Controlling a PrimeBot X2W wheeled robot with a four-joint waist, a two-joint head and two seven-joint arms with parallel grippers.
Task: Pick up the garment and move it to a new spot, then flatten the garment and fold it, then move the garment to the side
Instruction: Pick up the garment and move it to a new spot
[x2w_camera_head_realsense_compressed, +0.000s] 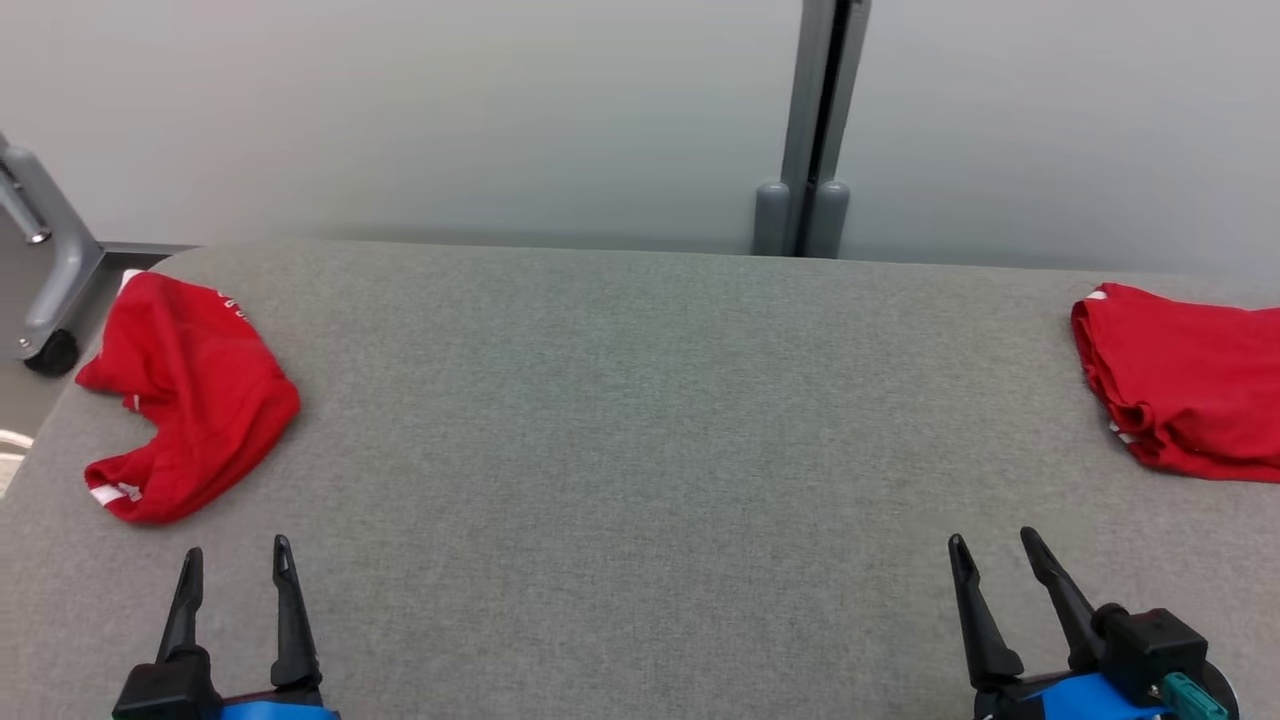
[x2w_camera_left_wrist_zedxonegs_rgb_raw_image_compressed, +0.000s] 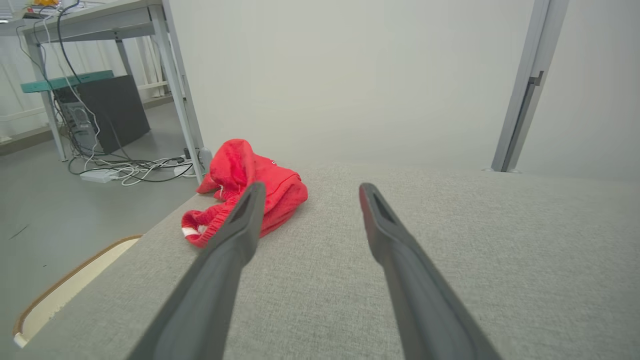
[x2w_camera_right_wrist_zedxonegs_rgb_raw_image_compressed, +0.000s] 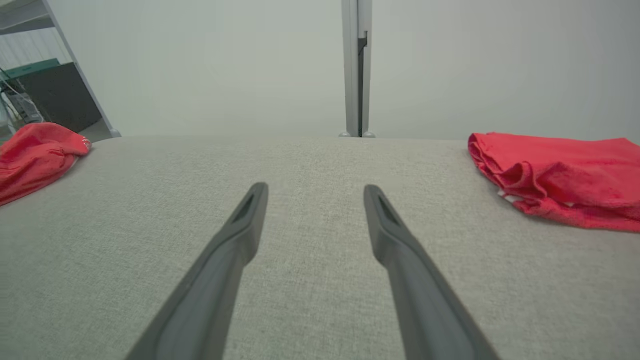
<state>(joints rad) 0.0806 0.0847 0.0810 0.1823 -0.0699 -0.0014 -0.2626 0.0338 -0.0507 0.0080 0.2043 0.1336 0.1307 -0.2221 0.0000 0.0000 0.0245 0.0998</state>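
Counter: you face a wide counter covered in grey woven fabric (x2w_camera_head_realsense_compressed: 640, 430), which carries both pieces of clothing.
Garment to move: the crumpled red garment with white trim (x2w_camera_head_realsense_compressed: 190, 395) lies bunched at the counter's far left, close to the left edge. It has small white lettering that you cannot read.
Your left hand: the left hand (x2w_camera_head_realsense_compressed: 237, 547) is at the near edge. Its two long dark fingers are spread apart and hold nothing. The crumpled garment lies ahead of it and a little to its left, apart from the fingertips.
Your right hand: the right hand (x2w_camera_head_realsense_compressed: 993, 537) is at the near right. Its fingers are likewise spread and hold nothing, above the grey fabric.
Second garment: a folded red cloth garment (x2w_camera_head_realsense_compressed: 1190, 380) rests at the counter's right side, cut off by the head view's right edge and well apart from the crumpled one.
Behind: a grey metal upright post (x2w_camera_head_realsense_compressed: 815, 120) stands against a pale wall past the far edge.
Beside the counter: your left wrist view shows a grey-legged desk (x2w_camera_left_wrist_zedxonegs_rgb_raw_image_compressed: 150, 20) and loose cables (x2w_camera_left_wrist_zedxonegs_rgb_raw_image_compressed: 125, 170) on the floor.
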